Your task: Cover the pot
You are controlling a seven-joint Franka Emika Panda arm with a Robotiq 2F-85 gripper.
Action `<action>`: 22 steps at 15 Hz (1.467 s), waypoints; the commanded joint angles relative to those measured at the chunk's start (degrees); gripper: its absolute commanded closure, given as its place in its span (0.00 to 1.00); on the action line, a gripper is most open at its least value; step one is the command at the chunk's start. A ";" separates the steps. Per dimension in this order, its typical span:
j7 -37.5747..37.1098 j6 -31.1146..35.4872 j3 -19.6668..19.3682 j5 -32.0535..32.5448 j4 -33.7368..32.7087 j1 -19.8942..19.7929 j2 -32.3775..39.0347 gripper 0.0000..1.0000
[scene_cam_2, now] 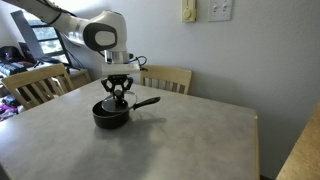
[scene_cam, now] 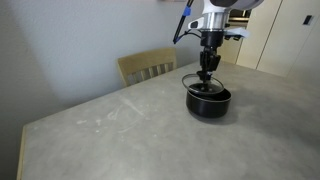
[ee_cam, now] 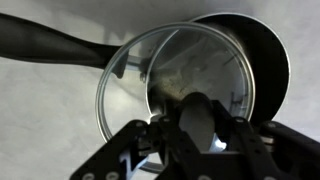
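Nearest the wrist camera we note the gripper (ee_cam: 200,132), its two fingers pressed against either side of the black knob (ee_cam: 200,112) and pinching it; we judge the grasp secure, though the contact faces themselves are in shadow. Below the knob hangs the glass lid (ee_cam: 130,85), visibly tilted. The pot (ee_cam: 268,60) sits directly beneath the gripper but offset: in the wrist view the lid's rim overhangs the pot on the side toward the handle (ee_cam: 50,38), while a crescent of the pot's dark wall shows on the opposite side. Whether lid and pot rim touch, we cannot tell. In both exterior views the gripper (scene_cam: 207,72) (scene_cam_2: 117,88) stands vertically just above the pot (scene_cam: 210,104) (scene_cam_2: 110,116), which rests on the grey table (scene_cam: 110,130); the lid is clearly visible there too. We judge the step in hand to be the placing of the lid, with the task well along but not finished. The next move calls for a small sideways correction away from the handle until the two circles coincide, then a gentle lowering and release. Count: one pot, one lid, one knob, one gripper, one table; two wooden chairs in an exterior view, one beyond the gripper (scene_cam_2: 168,78) and one off to its side (scene_cam_2: 35,85).
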State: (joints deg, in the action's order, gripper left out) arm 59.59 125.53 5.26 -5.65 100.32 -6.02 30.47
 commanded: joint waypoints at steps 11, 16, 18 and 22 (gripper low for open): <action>-2.63 2.56 -0.15 1.82 7.41 0.87 -5.36 0.86; -3.62 3.87 -0.21 0.99 13.47 0.38 -9.50 0.86; -4.02 4.56 -0.25 1.16 15.18 0.65 -10.78 0.86; -4.94 6.19 -0.07 1.97 17.29 1.81 -12.35 0.86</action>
State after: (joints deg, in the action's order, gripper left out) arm 55.74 129.31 5.10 -4.69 114.19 -5.03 21.22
